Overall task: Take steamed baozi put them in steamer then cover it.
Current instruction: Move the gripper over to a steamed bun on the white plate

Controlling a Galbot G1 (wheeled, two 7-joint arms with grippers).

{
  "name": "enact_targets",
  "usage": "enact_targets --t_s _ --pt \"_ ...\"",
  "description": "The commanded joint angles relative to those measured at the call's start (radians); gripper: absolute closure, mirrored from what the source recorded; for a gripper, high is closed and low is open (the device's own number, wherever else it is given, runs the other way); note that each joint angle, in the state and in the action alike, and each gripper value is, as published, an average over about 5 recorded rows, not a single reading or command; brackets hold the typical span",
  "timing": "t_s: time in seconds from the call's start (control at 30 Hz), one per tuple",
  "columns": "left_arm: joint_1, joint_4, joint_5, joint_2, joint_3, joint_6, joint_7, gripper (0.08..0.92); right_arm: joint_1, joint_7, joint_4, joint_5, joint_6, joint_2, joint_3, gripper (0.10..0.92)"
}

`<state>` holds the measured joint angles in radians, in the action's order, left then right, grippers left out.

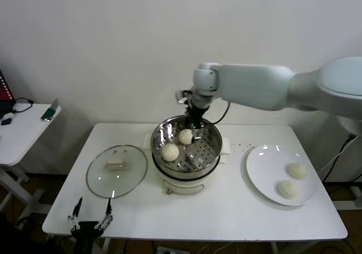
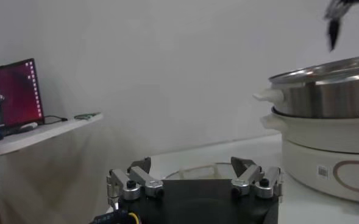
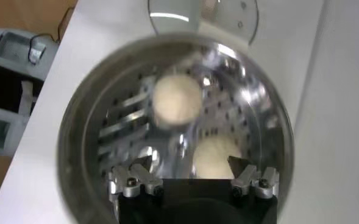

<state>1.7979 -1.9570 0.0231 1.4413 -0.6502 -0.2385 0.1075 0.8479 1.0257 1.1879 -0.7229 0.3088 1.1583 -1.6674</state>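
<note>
The steamer (image 1: 210, 138) stands mid-table on its white cooker base (image 1: 184, 183). Two baozi (image 1: 170, 151) (image 1: 185, 136) lie inside it. Two more baozi (image 1: 296, 170) (image 1: 287, 189) lie on the white plate (image 1: 263, 163) at the right. My right gripper (image 1: 194, 121) hangs open and empty just above the steamer's far side. Its wrist view shows the jaws (image 3: 190, 163) spread over the near baozi (image 3: 216, 157), apart from it, with the other baozi (image 3: 177, 100) beyond. The glass cover (image 1: 116, 171) lies flat left of the steamer. My left gripper (image 1: 90, 211) waits open at the table's front-left edge.
A white side table (image 1: 22, 124) with a laptop (image 2: 11, 91) and small devices stands to the left. A wall runs close behind the table. The left wrist view shows the steamer (image 2: 331, 91) and the cooker base (image 2: 325, 152) off to one side.
</note>
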Motion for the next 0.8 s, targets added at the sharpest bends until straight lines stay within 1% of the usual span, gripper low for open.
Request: enact_targets --t_s 0.03,0.23,0.4,0.57,0.8 --pt "-0.001 0.004 -0.011 0.002 -0.013 0.003 0.0 0.177 0.078 0.048 0.204 0.246 -0.037 -0.455 -0.011 0.203" --pt "0.004 -0.011 -0.013 0.004 -0.02 0.014 0.0 0.177 -0.057 0.054 0.24 0.422 -0.052 -0.634 0.023 0.203" --pt "0.001 -0.029 -0.001 0.011 -0.021 0.03 -0.001 0.177 -0.274 0.057 0.2 0.545 -0.07 -0.718 0.153 0.203" --pt "0.0 -0.034 0.011 0.017 -0.023 0.043 0.001 0.177 -0.536 0.064 0.124 0.612 -0.077 -0.755 0.362 0.203" --pt "-0.002 -0.021 0.026 0.026 -0.024 0.05 0.003 0.177 -0.71 0.071 0.073 0.661 -0.087 -0.731 0.502 0.203"
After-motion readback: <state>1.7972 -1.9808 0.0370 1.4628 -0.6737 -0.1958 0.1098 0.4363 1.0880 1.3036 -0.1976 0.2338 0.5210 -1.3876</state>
